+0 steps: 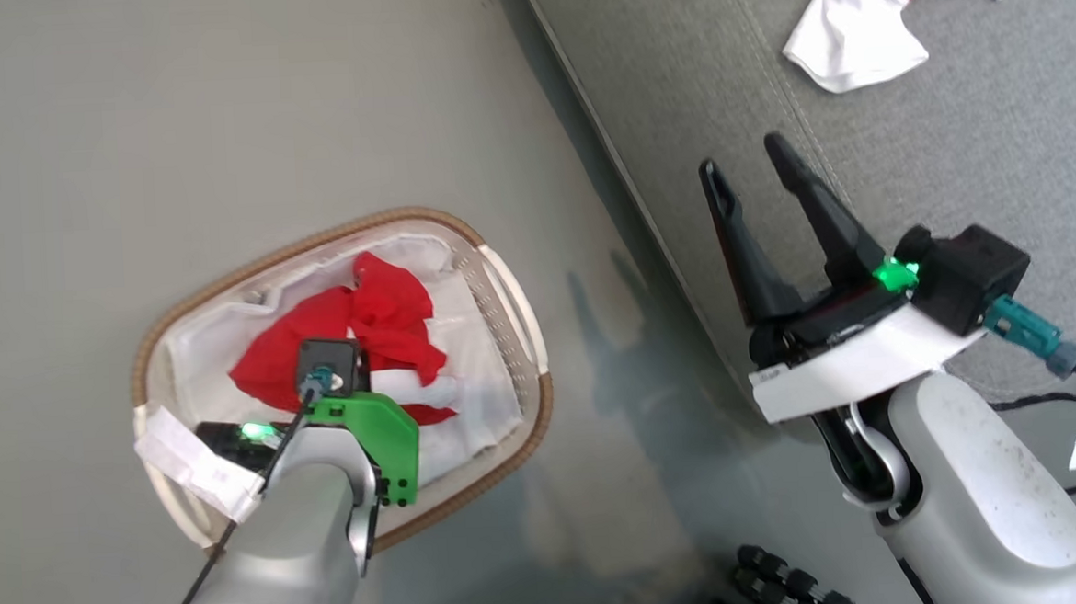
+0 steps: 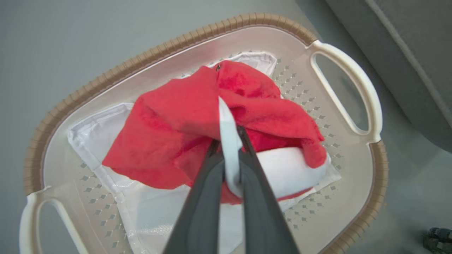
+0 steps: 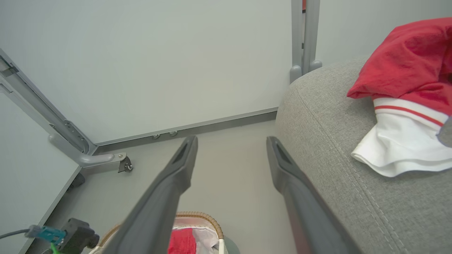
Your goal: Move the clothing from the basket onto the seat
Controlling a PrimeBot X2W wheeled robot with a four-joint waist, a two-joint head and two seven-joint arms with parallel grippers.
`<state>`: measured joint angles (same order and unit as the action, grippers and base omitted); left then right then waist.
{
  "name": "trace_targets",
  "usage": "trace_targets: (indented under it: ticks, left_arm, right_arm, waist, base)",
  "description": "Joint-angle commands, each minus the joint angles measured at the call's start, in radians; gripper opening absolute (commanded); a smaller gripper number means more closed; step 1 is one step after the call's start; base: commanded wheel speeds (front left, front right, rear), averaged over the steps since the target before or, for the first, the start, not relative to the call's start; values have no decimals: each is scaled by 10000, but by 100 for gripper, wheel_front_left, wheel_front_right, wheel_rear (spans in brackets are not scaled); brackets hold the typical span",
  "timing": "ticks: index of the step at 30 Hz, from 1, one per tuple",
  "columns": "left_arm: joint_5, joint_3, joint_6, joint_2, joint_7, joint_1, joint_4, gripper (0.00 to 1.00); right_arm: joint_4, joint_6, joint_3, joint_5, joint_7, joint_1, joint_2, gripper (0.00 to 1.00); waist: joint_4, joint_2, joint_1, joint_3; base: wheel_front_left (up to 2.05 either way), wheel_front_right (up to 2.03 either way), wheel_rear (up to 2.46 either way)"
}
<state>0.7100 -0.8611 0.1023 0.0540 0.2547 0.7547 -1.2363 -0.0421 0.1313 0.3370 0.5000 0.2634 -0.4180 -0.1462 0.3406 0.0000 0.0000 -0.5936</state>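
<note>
- Clothing (image 2: 183, 116) left to move is one red bundle with a white part. It lies crumpled on the white liner sheet (image 2: 159, 218) in the bottom of the basket (image 2: 379, 169), which stands on the floor (image 1: 124, 130) just beside the seat (image 1: 955, 179).
- My left gripper (image 2: 229, 138) points down into the basket. Its fingers are drawn nearly together, pinching a white strip of the fabric (a thin hold, but it has cloth and not the liner, which should remain behind).
- I read this as the grasp before the lift: the red mass rests on the liner, so nothing is carried yet.
- My right gripper (image 1: 744, 158) hangs over the seat's near edge, fingers spread wide and holding nothing. I think it is parked there so the left arm has room to swing across.
- A second garment (image 3: 406, 70), red with a white striped cuff, lies further in on the seat, so that share looks done.
- My worry is that the strip could slide out once weight comes on, or the liner could ride up with it.
</note>
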Motion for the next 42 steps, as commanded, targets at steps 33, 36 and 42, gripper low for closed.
trace_targets:
  ticks: [33,36,42]
  left_arm:
    - [-3514,3875,-573,-7,111,-3738,8060,0]
    - [-3655,3976,-661,-14,109,-3891,8534,0]
    - [-3772,3918,-839,-21,110,-4172,9491,0]
  right_arm:
    - [-1534,-10,101,-1133,15,2411,-465,100]
    - [-1542,-10,48,-1177,15,2631,-494,100]
    - [-1608,-10,25,-1195,15,2953,-655,100]
  waist:
    - [-3224,0,0,4380]
    - [-3431,0,0,4473]
    - [-3738,0,0,4608]
  base:
    - [0,0,0]
    - [0,0,0]
    - [0,0,0]
